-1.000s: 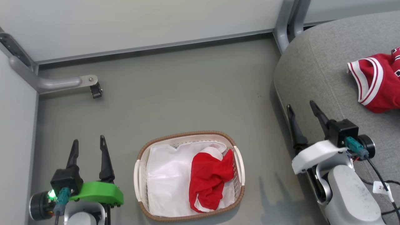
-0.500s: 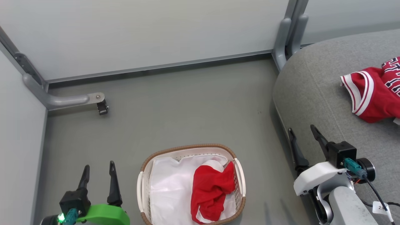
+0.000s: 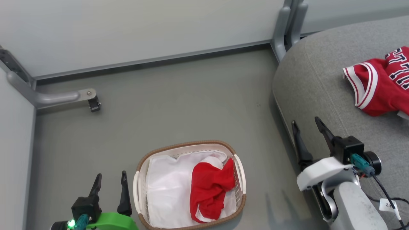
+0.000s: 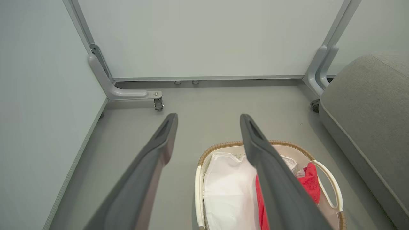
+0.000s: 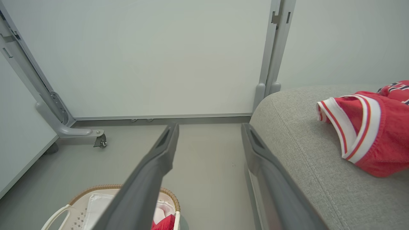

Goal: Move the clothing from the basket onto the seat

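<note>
Head view: red garment (image 3: pixel 209 188) in basket (image 3: pixel 188 145) right of L gripper (image 3: pixel 111 174); L, R gripper (image 3: pixel 305 120) apart, empty.

A red jersey (image 3: pixel 378 89) with white-striped trim and dark lettering lay crumpled on the grey couch seat (image 3: pixel 316 95). A second red-and-white garment (image 3: pixel 209 188) sat bunched in the right side of the brown-rimmed white basket (image 3: pixel 188 142), near the seat.

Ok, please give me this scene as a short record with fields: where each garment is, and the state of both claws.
basket: on the floor, left of the seat
in basket: red-and-white garment on white liner sheet
on seat: red jersey with lettering
left claw: open, empty, left of the basket
right claw: open, empty, by the seat edge
left to move: one garment
</note>
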Tool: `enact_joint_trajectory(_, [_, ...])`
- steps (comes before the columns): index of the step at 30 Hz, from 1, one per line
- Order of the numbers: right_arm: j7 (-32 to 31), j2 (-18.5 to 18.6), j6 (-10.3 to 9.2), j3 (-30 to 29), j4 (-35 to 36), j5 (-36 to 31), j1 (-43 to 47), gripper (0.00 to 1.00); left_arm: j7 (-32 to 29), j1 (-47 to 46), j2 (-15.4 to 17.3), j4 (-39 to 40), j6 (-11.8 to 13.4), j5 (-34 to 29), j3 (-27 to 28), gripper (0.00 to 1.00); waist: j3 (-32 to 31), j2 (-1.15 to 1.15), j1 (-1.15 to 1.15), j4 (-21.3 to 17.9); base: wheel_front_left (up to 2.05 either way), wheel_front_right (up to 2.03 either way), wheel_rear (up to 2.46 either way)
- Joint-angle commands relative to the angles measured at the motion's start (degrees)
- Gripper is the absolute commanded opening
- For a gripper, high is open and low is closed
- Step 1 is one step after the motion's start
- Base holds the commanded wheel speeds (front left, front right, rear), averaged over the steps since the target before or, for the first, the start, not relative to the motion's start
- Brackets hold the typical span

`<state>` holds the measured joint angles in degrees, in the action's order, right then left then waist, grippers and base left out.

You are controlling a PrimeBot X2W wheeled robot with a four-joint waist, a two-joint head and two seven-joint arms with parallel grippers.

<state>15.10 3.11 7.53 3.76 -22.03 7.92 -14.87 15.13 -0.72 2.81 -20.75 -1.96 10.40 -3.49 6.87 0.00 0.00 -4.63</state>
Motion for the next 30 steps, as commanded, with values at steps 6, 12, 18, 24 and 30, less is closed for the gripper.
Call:
enact_joint_trajectory(6, [0.09, 0.0, -0.08, 1.98, 2.68, 0.73, -3.75, 1.0, 0.02, -3.57, 0.16, -1.37, -1.42, -1.94, -1.37, 1.0, 6.19, 0.0, 0.0, -4.48, 0.0, 0.0, 0.0])
enact_joint_trajectory(12, [0.09, -0.08, -0.08, 3.13, 5.47, 1.84, -6.49, 1.0, 0.02, -7.64, 0.18, -2.56, -2.61, -2.98, -2.65, 1.0, 11.54, 0.0, 0.0, -7.75, 0.0, 0.0, 0.0])
enact_joint_trajectory(18, [0.09, -0.11, -0.08, 3.99, 8.23, 3.43, -10.48, 1.0, 0.02, -12.62, 0.22, -4.58, -3.7, -4.21, -4.56, 1.0, 17.71, 0.0, 0.0, -10.57, 0.0, 0.0, 0.0])
enact_joint_trajectory(24, [0.09, -0.14, -0.08, 4.24, 11.19, 4.6, -14.01, 1.0, 0.02, -17.81, 0.27, -7.43, -4.52, -5.7, -6.75, 1.0, 23.33, 0.0, 0.0, -11.98, 0.0, 0.0, 0.0])
enact_joint_trajectory(30, [0.09, -0.14, -0.08, 4.46, 13.24, 5.46, -16.85, 1.0, 0.02, -22.74, 0.74, -10.6, -5.01, -6.67, -8.1, 1.0, 28.53, 0.0, 0.0, -12.66, 0.0, 0.0, 0.0])
